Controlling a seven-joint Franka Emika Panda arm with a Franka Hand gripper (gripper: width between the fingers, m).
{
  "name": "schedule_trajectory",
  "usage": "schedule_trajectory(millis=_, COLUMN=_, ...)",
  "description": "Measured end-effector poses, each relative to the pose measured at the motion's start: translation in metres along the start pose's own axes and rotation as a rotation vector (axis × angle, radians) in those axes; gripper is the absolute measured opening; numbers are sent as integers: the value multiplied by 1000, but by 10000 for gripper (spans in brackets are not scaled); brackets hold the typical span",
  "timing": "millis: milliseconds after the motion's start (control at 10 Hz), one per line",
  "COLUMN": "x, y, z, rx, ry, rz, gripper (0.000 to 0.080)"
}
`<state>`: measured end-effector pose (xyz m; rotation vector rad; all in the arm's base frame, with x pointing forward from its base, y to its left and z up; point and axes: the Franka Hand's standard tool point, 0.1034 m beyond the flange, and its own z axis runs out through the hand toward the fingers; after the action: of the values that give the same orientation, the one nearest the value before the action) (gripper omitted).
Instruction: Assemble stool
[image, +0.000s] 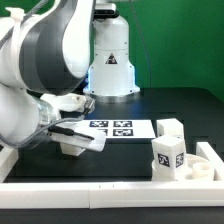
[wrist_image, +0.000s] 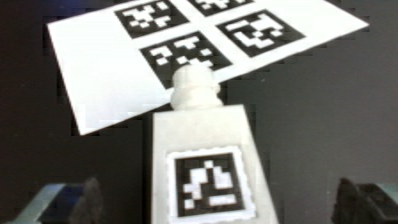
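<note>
leg (wrist_image: 205, 150) lies touching marker board (wrist_image: 178, 55), pincer (wrist_image: 214, 205) spread.

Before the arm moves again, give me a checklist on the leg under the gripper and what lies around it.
1. Leg between the gripper fingers: ok, centred in the wrist view.
2. Fingers closed on the leg: not ok, dark gaps show on both sides.
3. Leg's tag readable: ok, faces the wrist camera.
4. Marker board clear of the leg: cannot tell, the leg's tip overlaps it in view.
5. Other parts out of the way: ok, they sit at the exterior view's right.
</note>
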<state>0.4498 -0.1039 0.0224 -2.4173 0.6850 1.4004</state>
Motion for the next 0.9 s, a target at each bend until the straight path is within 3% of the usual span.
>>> schedule_trajectory(millis=400, x=5, y=-3, z=15, rx=-13, ry=14, rz=3, gripper=649)
schedule_trajectory(millis=600, x=5, y=-3, z=16, rx=-13, ry=13, rz=4, gripper=410)
schedule_trajectory(millis=700, x=6, y=-3, z=15, rx=-13, ry=18, rz=4, gripper=410)
schedule_trajectory(millis=800, x=2, y=-6, z=11, rx=-16, ry=26, rz=-2, gripper=331)
schedule_trajectory(millis=900, x=-8, y=-13, z=0, rx=-18, ry=24, rz=-17, gripper=331)
